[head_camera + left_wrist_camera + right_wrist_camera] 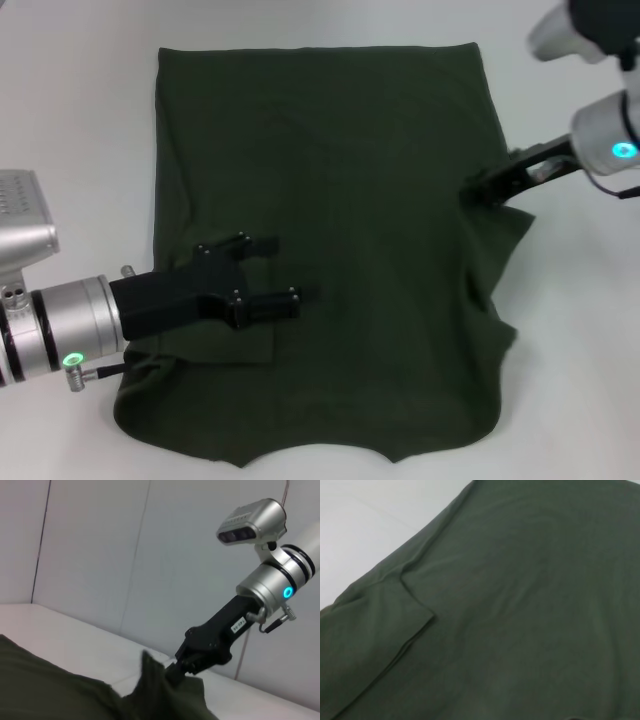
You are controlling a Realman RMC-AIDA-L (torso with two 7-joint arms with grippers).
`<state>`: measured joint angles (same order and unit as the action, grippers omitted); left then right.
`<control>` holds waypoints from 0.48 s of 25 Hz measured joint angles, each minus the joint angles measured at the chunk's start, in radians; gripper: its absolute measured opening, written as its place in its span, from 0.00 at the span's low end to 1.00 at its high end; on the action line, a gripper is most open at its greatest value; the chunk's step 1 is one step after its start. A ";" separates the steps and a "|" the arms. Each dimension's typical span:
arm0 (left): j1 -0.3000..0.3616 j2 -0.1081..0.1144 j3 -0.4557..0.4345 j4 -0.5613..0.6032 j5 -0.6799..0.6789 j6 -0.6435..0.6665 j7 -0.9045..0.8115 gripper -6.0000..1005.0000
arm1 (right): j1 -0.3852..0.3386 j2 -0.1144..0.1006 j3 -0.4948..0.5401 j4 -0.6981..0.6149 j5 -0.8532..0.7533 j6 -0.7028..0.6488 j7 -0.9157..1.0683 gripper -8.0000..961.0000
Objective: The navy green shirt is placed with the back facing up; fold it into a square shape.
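1. On the white table (80,100), head view: you see the navy green shirt (340,200) spread flat, left sleeve folded in. Left gripper (275,272) hovers there, jaws spread.
2. Left wrist view: right gripper (172,672) pinches the shirt's right edge, likely to fold it inward.
3. Right wrist view: shirt cloth and some white table; nothing obstructs.

— What sort of place is this?
— A robot lab or test room, by the look: a plain white table (80,100), bare pale wall panels (100,555) behind it.
— Anything homely?
— No; just a silver arm's camera housing (252,522).
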<state>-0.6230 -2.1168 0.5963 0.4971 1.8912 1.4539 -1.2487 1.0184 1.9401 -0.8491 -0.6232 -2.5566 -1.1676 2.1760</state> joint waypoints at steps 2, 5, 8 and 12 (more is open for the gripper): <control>0.000 0.001 -0.010 0.000 -0.001 0.007 0.000 0.94 | 0.018 0.010 -0.025 0.001 -0.015 0.002 0.009 0.04; 0.001 0.003 -0.019 0.000 -0.004 0.016 0.000 0.94 | 0.038 0.023 -0.052 -0.002 -0.023 0.007 0.019 0.04; 0.002 0.004 -0.020 0.001 -0.009 0.019 -0.001 0.94 | 0.039 0.021 -0.041 -0.009 -0.027 0.017 0.027 0.04; 0.002 0.005 -0.020 0.001 -0.010 0.021 -0.002 0.94 | -0.001 -0.002 0.020 -0.023 -0.018 0.012 0.024 0.04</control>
<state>-0.6215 -2.1119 0.5766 0.4984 1.8812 1.4746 -1.2506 1.0178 1.9378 -0.8289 -0.6462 -2.5747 -1.1553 2.2003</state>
